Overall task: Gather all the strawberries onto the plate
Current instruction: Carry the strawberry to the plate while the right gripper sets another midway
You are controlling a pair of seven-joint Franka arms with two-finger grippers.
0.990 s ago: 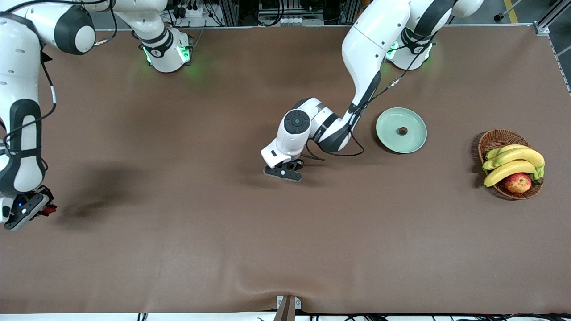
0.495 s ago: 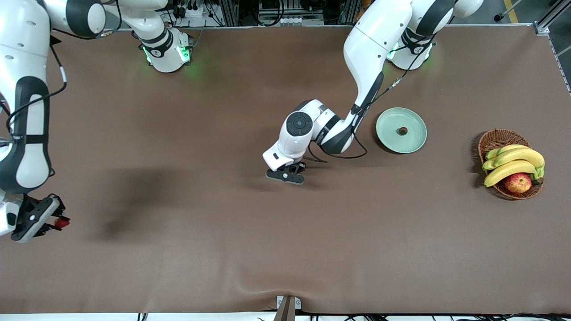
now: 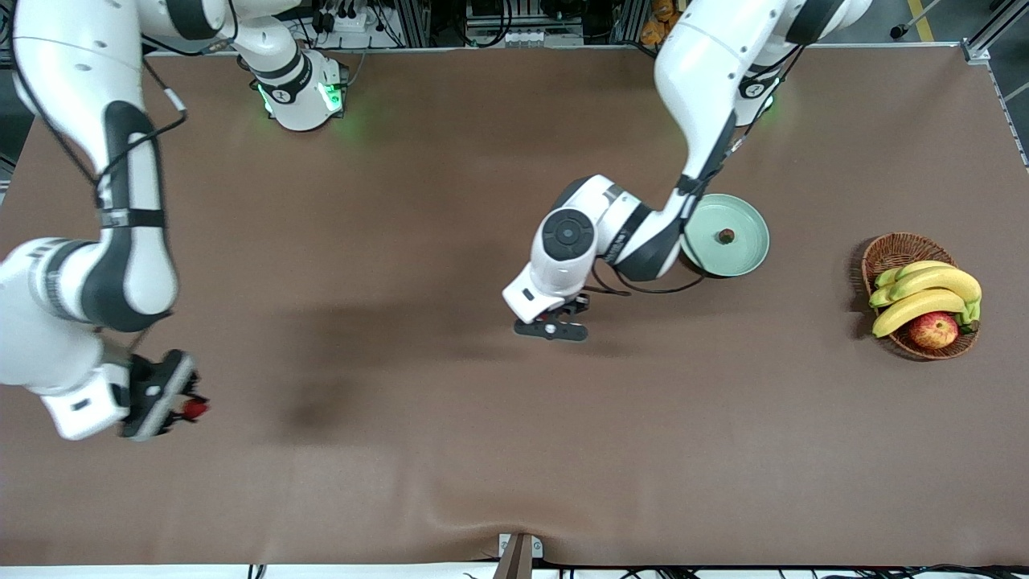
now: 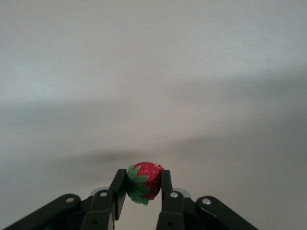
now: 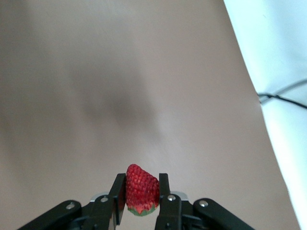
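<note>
strawberries: one lies in the plate (image 3: 741,255), a small dark berry (image 3: 726,236) near its middle. a second berry (image 4: 144,182) is pinched between the closed fingers of the left gripper (image 4: 142,191), up over bare table beside the plate. a third berry (image 5: 141,189) is clamped in the right gripper (image 5: 140,195), over the table at the right arm's end, well apart from the plate. a wicker basket (image 3: 892,251) of fruit sits past the plate, well away from the left gripper.
</note>
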